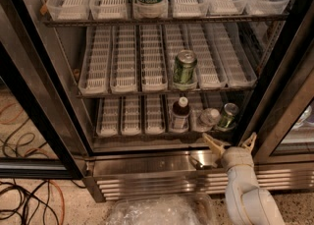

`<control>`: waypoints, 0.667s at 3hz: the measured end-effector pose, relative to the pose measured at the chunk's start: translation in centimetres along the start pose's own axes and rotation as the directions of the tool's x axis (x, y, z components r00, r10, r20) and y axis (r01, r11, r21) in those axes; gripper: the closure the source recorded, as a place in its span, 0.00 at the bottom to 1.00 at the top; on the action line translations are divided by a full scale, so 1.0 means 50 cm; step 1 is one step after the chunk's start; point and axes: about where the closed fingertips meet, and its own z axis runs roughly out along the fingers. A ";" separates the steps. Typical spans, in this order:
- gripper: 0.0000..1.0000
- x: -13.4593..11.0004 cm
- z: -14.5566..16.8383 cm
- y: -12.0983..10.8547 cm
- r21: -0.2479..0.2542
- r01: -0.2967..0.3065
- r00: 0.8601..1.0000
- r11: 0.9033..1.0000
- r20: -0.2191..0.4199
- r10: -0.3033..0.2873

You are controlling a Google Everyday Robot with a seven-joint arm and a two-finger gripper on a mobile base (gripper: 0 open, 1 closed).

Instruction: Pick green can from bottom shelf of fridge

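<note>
Currently I'm holding the gripper [229,139] with fingers spread open. The green can [227,116] is sitting just beyond them, untouched.

No text legible, even on the green can [227,116]

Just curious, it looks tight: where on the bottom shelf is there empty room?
The three left lanes of the bottom shelf are bare. The right end is crowded: dark bottle, clear bottle, green can. The open gripper sits just below the can.
</note>
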 end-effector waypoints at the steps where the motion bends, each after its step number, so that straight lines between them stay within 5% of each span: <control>1: 0.00 0.000 0.000 0.000 0.000 0.000 1.000 1.000 0.000 0.000; 2: 0.19 0.000 0.000 0.000 0.000 0.000 1.000 1.000 0.000 0.000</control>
